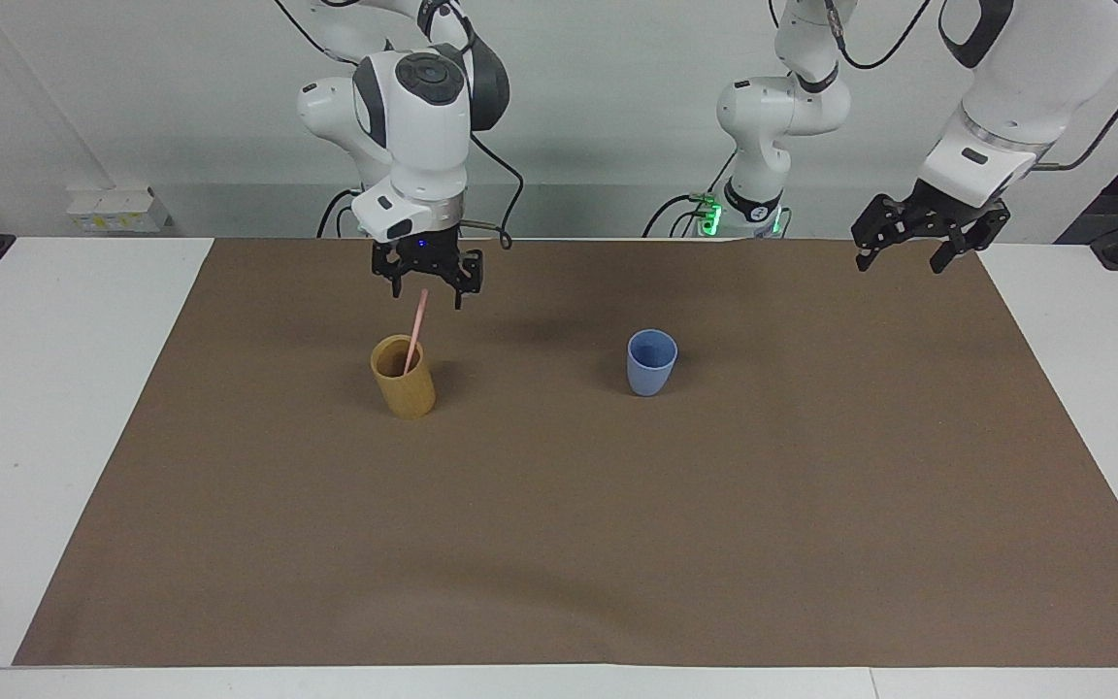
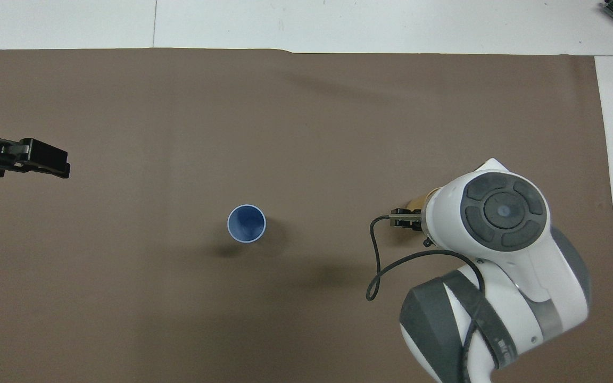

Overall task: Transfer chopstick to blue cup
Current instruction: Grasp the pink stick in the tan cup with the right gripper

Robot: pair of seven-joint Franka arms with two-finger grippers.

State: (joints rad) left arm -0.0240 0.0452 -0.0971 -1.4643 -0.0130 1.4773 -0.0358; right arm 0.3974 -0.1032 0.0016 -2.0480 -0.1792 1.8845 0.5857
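Chopstick [image 1: 413, 331], 1 thin pale-pink stick, stands tilted in the tan wooden cup [image 1: 403, 377], its lower end inside and its upper end just short of the fingers of the right gripper [image 1: 426, 294]. Those jaws are spread; neither finger touches the stick yet. No writing or label can be read anywhere. The tan cup sits on the brown mat [image 1: 559, 544] toward the right arm's end of the table [image 1: 25, 408]. In the overhead view the right arm's wrist hides nearly all of this cup. The blue cup [image 1: 651, 362] stands upright near the mat's middle, well apart from the tan cup, with nothing in it. The left gripper [image 1: 911, 260] waits over the mat's corner at the left arm's end, jaws wide open and holding nothing.
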